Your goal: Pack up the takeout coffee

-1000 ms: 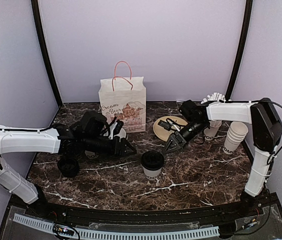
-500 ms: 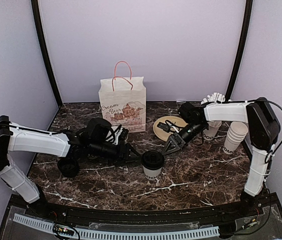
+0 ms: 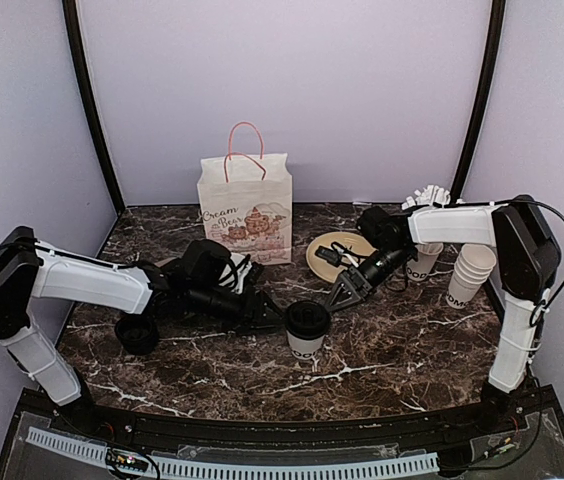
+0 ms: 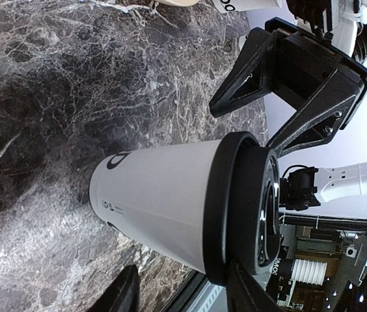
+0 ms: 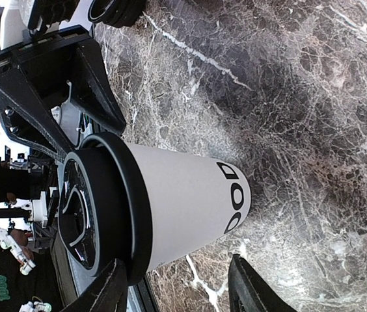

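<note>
One takeout coffee cup (image 3: 305, 330), white with a black lid, stands mid-table. It also shows in the left wrist view (image 4: 164, 195) and the right wrist view (image 5: 183, 201). My left gripper (image 3: 267, 312) is open at the cup's left side, and its fingers are both on one side of the cup in its wrist view (image 4: 183, 292). My right gripper (image 3: 342, 293) is open just behind and right of the cup, with the cup ahead between its fingers (image 5: 180, 289). Neither is shut on the cup. The second lidded cup is not clearly visible.
A paper bag (image 3: 245, 208) with pink handles stands at the back. A tan disc (image 3: 334, 250) lies right of it. A cup of white sticks (image 3: 425, 258) and a stack of lidless cups (image 3: 470, 272) are at the right. A black round object (image 3: 137, 335) sits under my left arm.
My left gripper has reached right, from near the table's left centre up to the cup's left side. My right gripper has barely moved. The cup stands where it was.
</note>
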